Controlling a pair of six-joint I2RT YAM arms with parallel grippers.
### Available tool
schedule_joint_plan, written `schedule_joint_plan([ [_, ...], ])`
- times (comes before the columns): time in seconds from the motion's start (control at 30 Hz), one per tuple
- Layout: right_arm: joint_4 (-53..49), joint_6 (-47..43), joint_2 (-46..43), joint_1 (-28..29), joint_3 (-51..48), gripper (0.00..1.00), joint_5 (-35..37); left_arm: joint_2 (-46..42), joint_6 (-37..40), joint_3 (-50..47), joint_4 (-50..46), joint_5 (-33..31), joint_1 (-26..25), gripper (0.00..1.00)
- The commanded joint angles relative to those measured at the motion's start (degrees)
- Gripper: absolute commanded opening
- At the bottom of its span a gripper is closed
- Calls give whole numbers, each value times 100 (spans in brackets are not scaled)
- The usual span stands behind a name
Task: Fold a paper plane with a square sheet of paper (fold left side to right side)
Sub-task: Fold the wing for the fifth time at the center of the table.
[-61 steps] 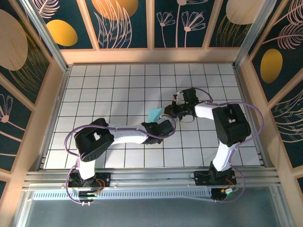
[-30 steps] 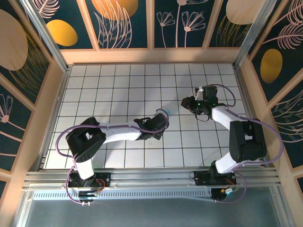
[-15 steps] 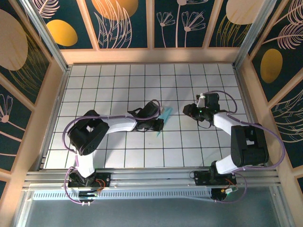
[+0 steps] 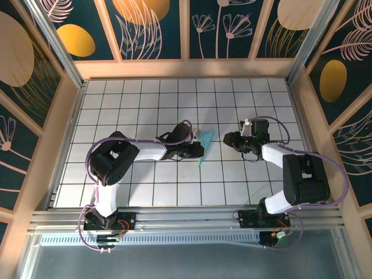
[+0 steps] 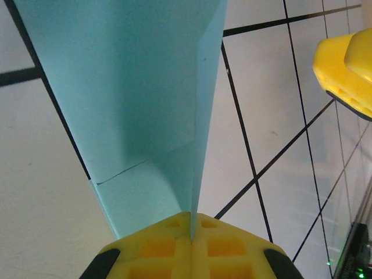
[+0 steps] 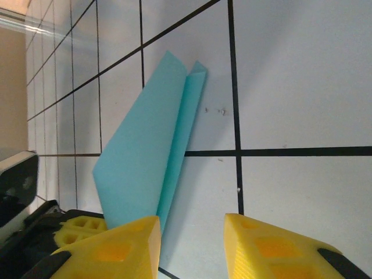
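Left fingers [image 5: 157, 247] closed, paper plane [image 5: 133, 87] pinched between

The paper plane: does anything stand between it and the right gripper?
Nothing visible does. In the right wrist view the open right gripper faces the paper plane, with bare table between them. The left gripper is shut on the plane from the other side, not in the path.

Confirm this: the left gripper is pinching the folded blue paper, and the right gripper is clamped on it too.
Not quite. The left gripper does pinch the folded blue paper, but the right gripper is not clamped on it: the right wrist view shows its jaws apart and empty.
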Motion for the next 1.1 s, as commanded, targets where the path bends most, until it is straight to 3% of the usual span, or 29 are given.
schedule_joint_plan([
  [0.0,474,361,-9,64,-112,34,-172,161,-418,-174,605,290,83,0],
  [0.6,688,1265,770,925,364,34,692,484,-1163,-484,1737,690,153,0],
  [1.07,722,1486,1239,1197,718,34,942,544,-1376,-625,2054,759,215,0],
])
